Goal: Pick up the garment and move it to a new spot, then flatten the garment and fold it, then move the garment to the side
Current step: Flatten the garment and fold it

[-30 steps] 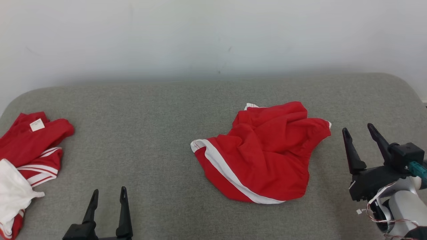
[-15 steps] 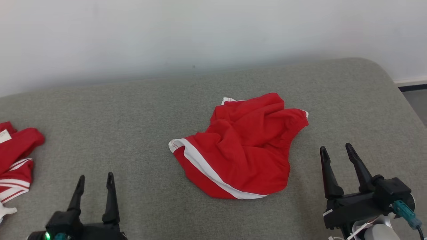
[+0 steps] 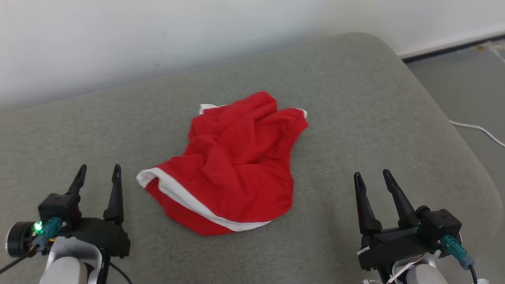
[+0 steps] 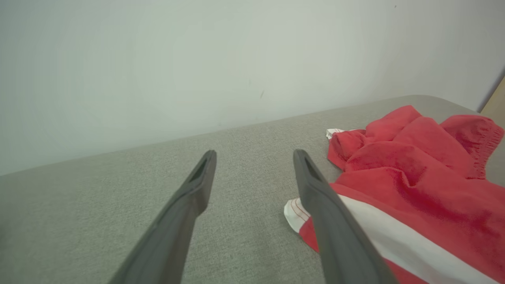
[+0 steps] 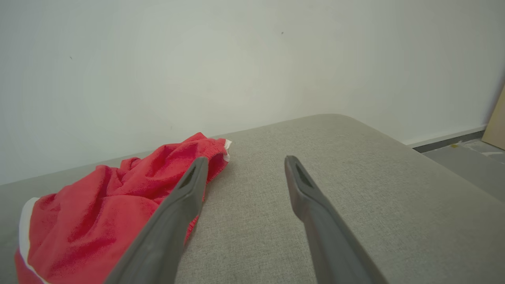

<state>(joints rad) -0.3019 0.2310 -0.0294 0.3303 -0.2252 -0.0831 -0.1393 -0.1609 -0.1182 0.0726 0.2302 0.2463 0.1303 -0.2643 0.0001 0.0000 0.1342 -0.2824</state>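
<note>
A crumpled red garment with white trim lies in a heap near the middle of the grey padded surface. It also appears at the right of the left wrist view and at the left of the right wrist view. My left gripper is open at the lower left, to the left of the garment's white-edged corner and apart from it. At the lower right my right gripper stands open, well clear of the cloth. Nothing sits between either pair of fingers.
The grey surface ends in a rounded right edge, beyond which is grey floor with a white cable. A pale wall runs along the far side.
The head camera has swung to the right, so the garment sits further left in the picture and the other red clothes at the left have left the view. Both grippers stay open.
</note>
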